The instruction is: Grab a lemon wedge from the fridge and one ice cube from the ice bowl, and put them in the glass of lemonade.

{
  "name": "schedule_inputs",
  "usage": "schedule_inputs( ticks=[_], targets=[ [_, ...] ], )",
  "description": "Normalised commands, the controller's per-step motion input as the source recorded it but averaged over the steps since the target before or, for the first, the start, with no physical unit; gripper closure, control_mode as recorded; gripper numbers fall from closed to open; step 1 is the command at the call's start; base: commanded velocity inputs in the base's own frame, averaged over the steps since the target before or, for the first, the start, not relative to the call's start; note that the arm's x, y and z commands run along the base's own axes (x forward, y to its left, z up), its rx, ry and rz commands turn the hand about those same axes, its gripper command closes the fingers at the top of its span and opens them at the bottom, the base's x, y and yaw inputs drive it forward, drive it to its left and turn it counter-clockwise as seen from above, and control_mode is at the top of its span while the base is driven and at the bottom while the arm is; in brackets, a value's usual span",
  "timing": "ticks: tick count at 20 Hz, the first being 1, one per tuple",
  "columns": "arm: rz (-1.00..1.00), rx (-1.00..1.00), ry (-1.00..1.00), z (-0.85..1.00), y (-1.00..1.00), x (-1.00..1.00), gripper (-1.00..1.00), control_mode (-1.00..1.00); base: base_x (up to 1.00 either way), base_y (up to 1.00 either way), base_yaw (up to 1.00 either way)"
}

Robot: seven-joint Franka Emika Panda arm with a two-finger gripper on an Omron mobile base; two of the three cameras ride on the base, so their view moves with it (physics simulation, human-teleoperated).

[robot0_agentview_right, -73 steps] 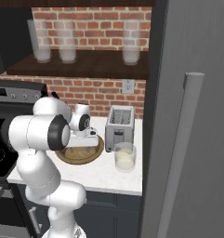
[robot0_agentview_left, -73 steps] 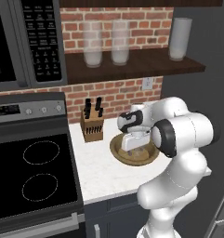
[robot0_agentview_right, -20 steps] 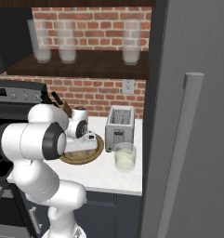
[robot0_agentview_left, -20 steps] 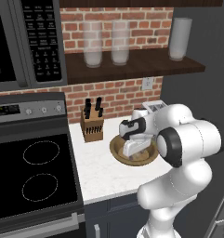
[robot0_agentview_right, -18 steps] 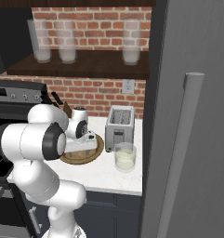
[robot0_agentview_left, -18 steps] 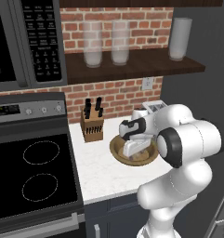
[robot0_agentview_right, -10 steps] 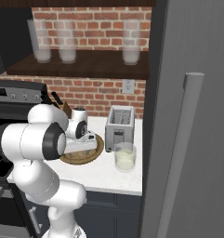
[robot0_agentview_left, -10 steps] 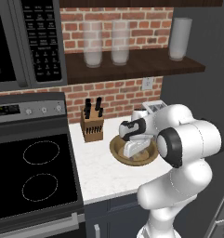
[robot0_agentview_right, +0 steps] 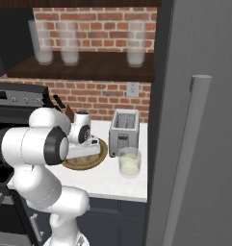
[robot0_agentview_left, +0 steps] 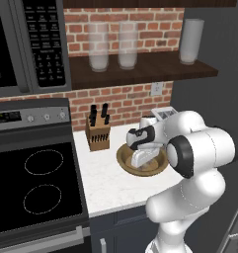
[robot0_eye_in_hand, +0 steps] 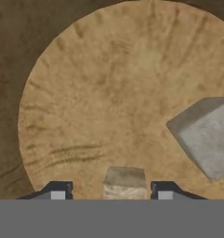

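Your gripper [robot0_eye_in_hand: 111, 195] is reaching down into the ice bowl [robot0_agentview_left: 124, 161], a wide, shallow wooden bowl sitting on the pale counter [robot0_agentview_left: 105, 184] between a knife block [robot0_agentview_left: 98, 132] and a toaster [robot0_agentview_right: 124, 130]. From the camera on the hand, you are looking straight down at the bowl's grainy brown floor. The two dark fingertips [robot0_eye_in_hand: 57, 190] are standing apart at the bottom of that view, with a small pale ice cube [robot0_eye_in_hand: 125, 182] sitting squarely in the gap between them. There is clear space showing on each side of the cube, so the jaws are partly open and not yet pressing on it; whether they are touching it lower down cannot be told. That straddling position suggests you are lining up to pinch this one cube. A second, larger-looking grey cube [robot0_eye_in_hand: 204, 135] is lying off to one side, well clear of the fingers, so it is unlikely to get caught in the squeeze.

The glass of lemonade [robot0_agentview_right: 129, 163] is waiting on the counter just in front of the toaster, near the bowl, a short carry away. The fridge [robot0_agentview_right: 194, 120] is standing closed at the counter's end; its tall grey door is hiding any lemon wedge, so that half of the job appears to be still ahead.
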Motion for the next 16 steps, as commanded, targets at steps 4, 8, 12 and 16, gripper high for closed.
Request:
schedule_inputs(
  ticks=[4,8,12,16],
  targets=[
    [0.00,0.00,0.00,0.00,0.00,0.00,1.00,-1.00,0.00,0.00,0.00],
    [0.00,0.00,0.00,0.00,0.00,0.00,1.00,-1.00,0.00,0.00,0.00],
    [0.00,0.00,0.00,0.11,0.00,0.00,1.00,-1.00,0.00,0.00,0.00],
    [0.00,0.00,0.00,0.84,0.00,0.00,1.00,-1.00,0.00,0.00,0.00]
  ],
)
